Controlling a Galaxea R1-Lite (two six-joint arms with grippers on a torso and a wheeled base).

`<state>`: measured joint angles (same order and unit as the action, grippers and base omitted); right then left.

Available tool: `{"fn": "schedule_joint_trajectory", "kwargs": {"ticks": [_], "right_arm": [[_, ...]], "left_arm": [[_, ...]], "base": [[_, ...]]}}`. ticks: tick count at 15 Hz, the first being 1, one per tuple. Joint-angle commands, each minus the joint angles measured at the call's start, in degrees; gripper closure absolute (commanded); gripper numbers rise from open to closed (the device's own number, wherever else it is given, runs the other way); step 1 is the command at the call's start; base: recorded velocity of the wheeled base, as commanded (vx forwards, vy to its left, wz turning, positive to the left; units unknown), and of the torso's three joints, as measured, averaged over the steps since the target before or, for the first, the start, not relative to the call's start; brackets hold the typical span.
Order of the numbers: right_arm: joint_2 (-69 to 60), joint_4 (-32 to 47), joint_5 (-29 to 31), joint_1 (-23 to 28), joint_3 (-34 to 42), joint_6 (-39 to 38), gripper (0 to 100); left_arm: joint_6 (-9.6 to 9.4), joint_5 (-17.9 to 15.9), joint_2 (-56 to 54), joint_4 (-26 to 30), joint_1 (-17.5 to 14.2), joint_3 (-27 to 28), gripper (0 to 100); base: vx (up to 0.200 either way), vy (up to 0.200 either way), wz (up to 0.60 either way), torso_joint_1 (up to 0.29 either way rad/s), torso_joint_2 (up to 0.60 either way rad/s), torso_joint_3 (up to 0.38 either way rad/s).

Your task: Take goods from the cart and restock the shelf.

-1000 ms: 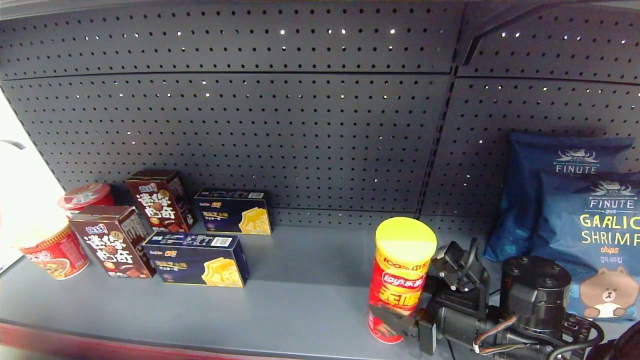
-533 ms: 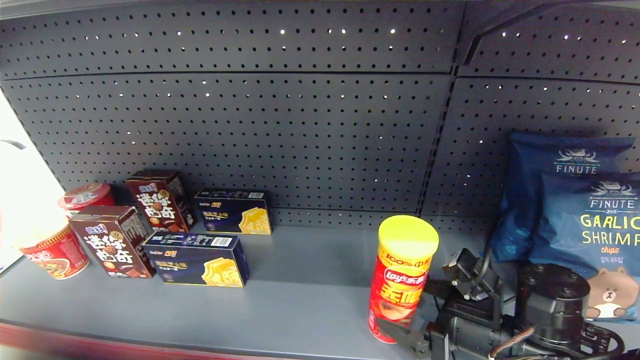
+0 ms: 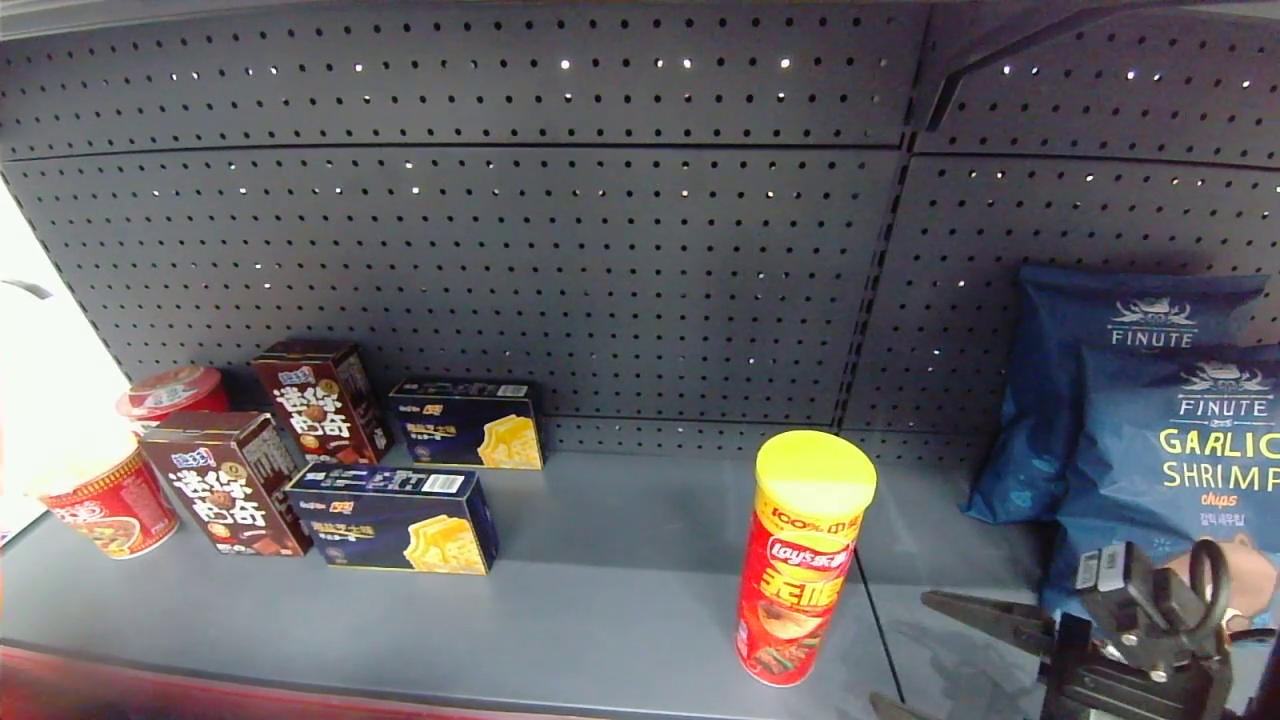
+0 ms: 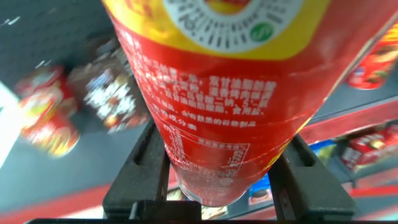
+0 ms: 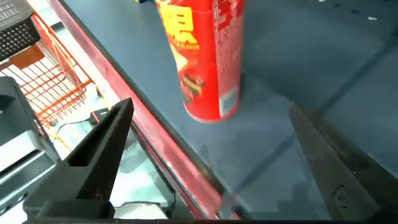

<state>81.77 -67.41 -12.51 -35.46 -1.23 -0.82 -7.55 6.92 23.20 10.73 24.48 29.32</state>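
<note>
One potato chips can (image 3: 806, 560) stood upright on shelf (image 3: 600, 610), near front edge: this part done. Right gripper (image 3: 898, 648) near it, not touching, fingers wide apart, holding nothing. Left gripper (image 4: 221, 171) was closed on second chips can (image 4: 217, 93), not yet on shelf; placing it likely remained

Shelf (image 3: 620, 600): wide bare stretch between blue boxes (image 3: 400, 515) at left and upright can (image 3: 805, 560), open back to pegboard wall (image 3: 600, 280). Left end crowded two rows deep: brown boxes (image 3: 225, 480), noodle cups (image 3: 110, 505). Right end blocked by blue snack bags (image 3: 1150, 420) leaning on wall. Narrower bare lane between upright can and bags; right claw (image 3: 898, 648) at its front, jaws spread, apart from can. Left claw (image 4: 221, 134) full, clamped on second can (image 4: 230, 74). Cart (image 5: 43, 81) below shelf's front edge.
</note>
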Motion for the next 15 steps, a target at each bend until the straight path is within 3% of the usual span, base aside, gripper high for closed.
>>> {"fn": "schedule_joint_trajectory", "kwargs": {"ticks": [1,2,3,5,7,9,12,15], "right_arm": [[-18.93,19.95,1.08,0.75,-7.29,1.26,0],[-22.36,27.78,2.75,0.66,-11.07,1.34,0],[-27.72,40.43,6.44,-0.05,-16.43,1.43,0],[-33.08,49.40,10.57,-0.84,-18.98,1.87,0],[-38.09,53.53,19.63,-1.28,-18.90,2.84,0],[-41.34,55.37,24.20,-1.19,-17.49,2.93,0],[-44.16,56.95,32.02,-0.66,-15.20,2.93,0],[-48.55,58.62,34.39,0.48,-12.57,2.93,0]], "left_arm": [[-0.01,-0.16,12.75,-3.26,4.70,3.99,100],[0.16,-0.42,15.65,-4.40,5.93,4.70,100],[1.13,-3.32,20.57,-7.48,7.87,4.87,100],[1.57,-7.19,26.37,-12.49,7.87,4.34,100],[1.75,-10.62,34.02,-19.52,7.87,4.43,100],[1.75,-12.73,38.94,-22.33,7.51,4.70,100],[1.75,-13.16,45.18,-25.84,8.22,5.57,100],[1.92,-13.25,49.84,-26.46,9.36,7.95,100]], "base": [[0.000,0.000,0.00,0.000,0.00,0.000],[0.000,0.000,0.00,0.000,0.00,0.000],[0.000,0.000,0.00,0.000,0.00,0.000],[0.000,0.000,0.00,0.000,0.00,0.000],[0.000,0.000,0.00,0.000,0.00,0.000],[0.000,0.000,0.00,0.000,0.00,0.000],[0.000,0.000,0.00,0.000,0.00,0.000],[0.000,0.000,0.00,0.000,0.00,0.000]]}}
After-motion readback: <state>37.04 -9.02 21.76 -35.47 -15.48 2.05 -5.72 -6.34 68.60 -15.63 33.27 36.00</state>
